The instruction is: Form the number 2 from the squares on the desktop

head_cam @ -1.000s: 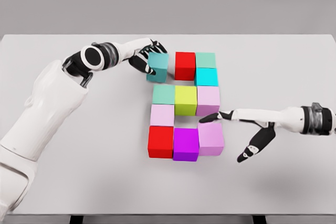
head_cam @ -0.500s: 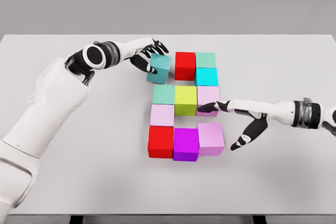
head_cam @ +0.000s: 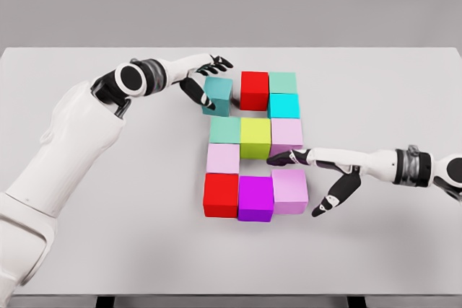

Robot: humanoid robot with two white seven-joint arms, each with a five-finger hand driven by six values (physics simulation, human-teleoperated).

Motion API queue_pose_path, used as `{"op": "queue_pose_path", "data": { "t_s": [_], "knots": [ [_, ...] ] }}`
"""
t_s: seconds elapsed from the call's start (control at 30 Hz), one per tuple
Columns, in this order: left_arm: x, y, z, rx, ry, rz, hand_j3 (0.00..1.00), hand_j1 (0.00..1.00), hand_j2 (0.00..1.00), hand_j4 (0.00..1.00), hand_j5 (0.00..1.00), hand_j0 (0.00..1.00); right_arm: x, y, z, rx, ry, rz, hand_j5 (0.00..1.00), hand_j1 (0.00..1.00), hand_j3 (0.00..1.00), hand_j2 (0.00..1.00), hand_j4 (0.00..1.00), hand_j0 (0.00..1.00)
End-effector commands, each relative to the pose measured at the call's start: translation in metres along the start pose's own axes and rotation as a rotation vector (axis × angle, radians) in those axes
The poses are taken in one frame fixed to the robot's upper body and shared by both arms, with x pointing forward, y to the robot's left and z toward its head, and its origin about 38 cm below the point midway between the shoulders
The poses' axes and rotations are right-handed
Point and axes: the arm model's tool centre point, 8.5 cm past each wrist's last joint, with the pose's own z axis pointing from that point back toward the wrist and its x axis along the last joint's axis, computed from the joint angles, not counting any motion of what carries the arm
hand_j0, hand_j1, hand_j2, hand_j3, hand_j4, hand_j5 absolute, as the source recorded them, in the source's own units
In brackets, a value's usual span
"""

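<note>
Left hand (head_cam: 204, 81) cups the teal cube (head_cam: 217, 96), fingers splayed against its side, not clamped; rigid and light by the look, it should slide if pushed low on its flat face.

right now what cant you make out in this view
- Head view: the left hand covers the dark teal cube's left face, so finger contact there is unclear.
- The right arm's upper part is cut off by the right edge.
- The right hand's fingertip touching the pink cube: too small to tell.
</note>
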Motion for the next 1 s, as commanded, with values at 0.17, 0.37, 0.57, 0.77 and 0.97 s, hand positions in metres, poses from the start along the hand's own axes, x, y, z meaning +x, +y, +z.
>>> {"op": "queue_pose_path", "data": {
  "t_s": [0.17, 0.37, 0.57, 0.77, 0.97],
  "knots": [
    [-0.004, -0.001, -0.001, -0.003, 0.000, -0.005, 0.97, 0.97, 0.97, 0.97, 0.97, 0.97, -0.002, 0.003, 0.001, 0.001, 0.004, -0.014, 1.00, 1.00, 1.00, 1.00, 1.00, 1.00],
    [0.006, -0.004, -0.006, -0.001, -0.004, -0.036, 0.97, 0.97, 0.97, 0.97, 0.97, 0.97, -0.003, 0.007, 0.000, 0.009, 0.003, -0.021, 1.00, 1.00, 1.00, 1.00, 1.00, 1.00],
    [0.011, -0.006, -0.009, 0.006, 0.001, -0.058, 0.96, 0.96, 0.96, 0.96, 0.96, 0.96, -0.003, 0.007, 0.001, 0.008, 0.005, -0.020, 1.00, 1.00, 1.00, 1.00, 1.00, 1.00],
    [0.021, -0.010, -0.014, 0.013, 0.003, -0.089, 0.96, 0.96, 0.96, 0.96, 0.96, 0.96, -0.002, 0.008, 0.004, 0.010, 0.006, -0.019, 1.00, 1.00, 1.00, 1.00, 1.00, 1.00],
    [0.020, -0.010, -0.015, 0.013, 0.006, -0.090, 0.96, 0.96, 0.96, 0.96, 0.96, 0.96, -0.001, 0.010, 0.006, 0.013, 0.006, -0.021, 1.00, 1.00, 1.00, 1.00, 1.00, 1.00]
  ]
}}
